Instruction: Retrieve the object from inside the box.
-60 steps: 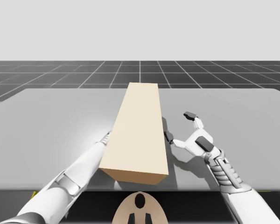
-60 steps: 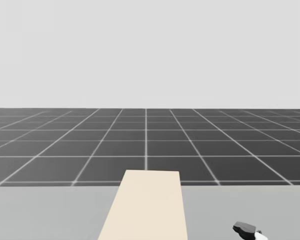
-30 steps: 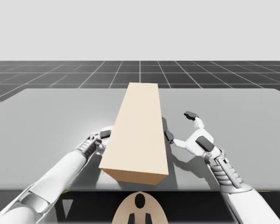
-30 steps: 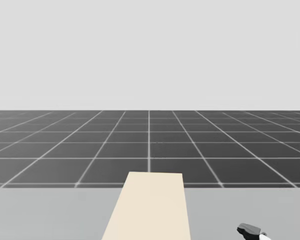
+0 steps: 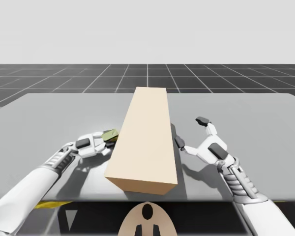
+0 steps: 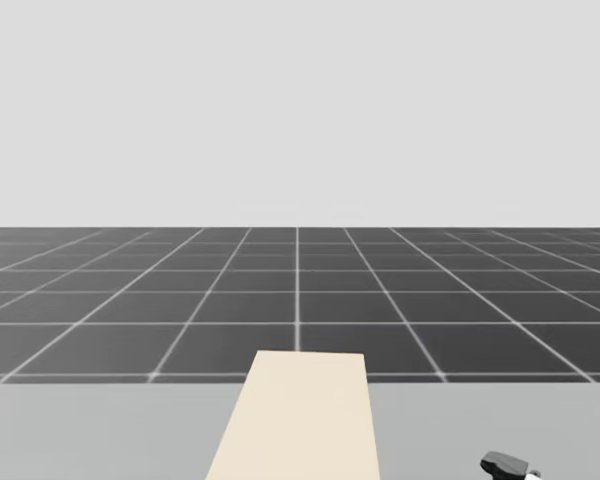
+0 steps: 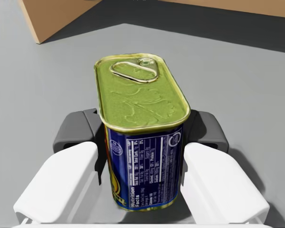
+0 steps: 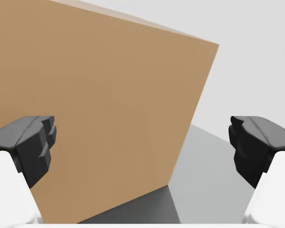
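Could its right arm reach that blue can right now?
Probably not directly: the tan box stands between my right gripper and the blue can, which my left gripper grips.

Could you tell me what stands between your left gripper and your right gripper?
The long tan cardboard box stands between my left gripper, shut on the blue rectangular can, and my open right gripper, as the high view shows.

A blue rectangular can (image 7: 141,137) is displaying a dark blue panel of fine white print on its near side, the heading reading "Nutrition Facts".
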{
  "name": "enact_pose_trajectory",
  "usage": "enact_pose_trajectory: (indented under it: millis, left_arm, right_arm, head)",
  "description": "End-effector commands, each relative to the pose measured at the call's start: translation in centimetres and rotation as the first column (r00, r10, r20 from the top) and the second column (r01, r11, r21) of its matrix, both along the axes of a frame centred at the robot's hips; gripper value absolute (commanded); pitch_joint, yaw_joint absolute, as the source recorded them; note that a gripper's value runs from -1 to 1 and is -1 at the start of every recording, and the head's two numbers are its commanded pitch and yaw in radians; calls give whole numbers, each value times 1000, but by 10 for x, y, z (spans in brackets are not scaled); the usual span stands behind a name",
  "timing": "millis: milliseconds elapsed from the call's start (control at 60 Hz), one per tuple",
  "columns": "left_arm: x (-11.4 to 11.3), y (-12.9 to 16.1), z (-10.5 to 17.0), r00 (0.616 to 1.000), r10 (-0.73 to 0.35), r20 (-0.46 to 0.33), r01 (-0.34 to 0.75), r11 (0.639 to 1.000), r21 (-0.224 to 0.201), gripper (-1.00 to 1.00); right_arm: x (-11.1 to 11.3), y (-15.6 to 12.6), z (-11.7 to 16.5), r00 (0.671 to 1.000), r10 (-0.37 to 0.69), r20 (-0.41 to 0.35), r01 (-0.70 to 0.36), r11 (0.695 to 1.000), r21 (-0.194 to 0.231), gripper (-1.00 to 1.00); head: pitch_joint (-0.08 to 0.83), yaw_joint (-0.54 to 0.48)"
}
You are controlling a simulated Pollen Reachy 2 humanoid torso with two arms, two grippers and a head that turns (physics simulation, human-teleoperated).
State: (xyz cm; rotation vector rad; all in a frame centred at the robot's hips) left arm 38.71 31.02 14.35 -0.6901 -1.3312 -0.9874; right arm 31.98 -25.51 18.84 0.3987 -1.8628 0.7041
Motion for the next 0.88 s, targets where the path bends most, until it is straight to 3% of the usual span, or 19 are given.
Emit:
enact_pose_trajectory:
  millis: [17, 233, 367, 733, 883]
  left_arm:
    - [11, 18, 46, 996, 21, 87, -19, 1000, -21, 1000]
    - [25, 32, 100, 988, 63, 137, -63, 998, -9, 1000]
    - [36, 33, 130, 983, 80, 166, -76, 997, -26, 1000]
    - [59, 8, 218, 959, 74, 273, -81, 997, 18, 1000]
    - [64, -2, 258, 944, 75, 322, -82, 997, 8, 1000]
  right_arm:
    - [0, -1, 1, 1000, -2, 0, 2, 1000, 4, -1000]
    - [0, -2, 1, 1000, -4, 0, 4, 1000, 6, -1000]
    - [0, -3, 2, 1000, -6, -1, 6, 1000, 9, -1000]
    - [4, -10, 1, 997, -60, -51, 60, 998, 6, -1000]
    - [5, -10, 0, 996, -60, -61, 61, 998, 8, -1000]
  head:
    - [-1, -6]
    - [-10, -10]
    - [-14, -16]
    - [-15, -33]
    - [-10, -37]
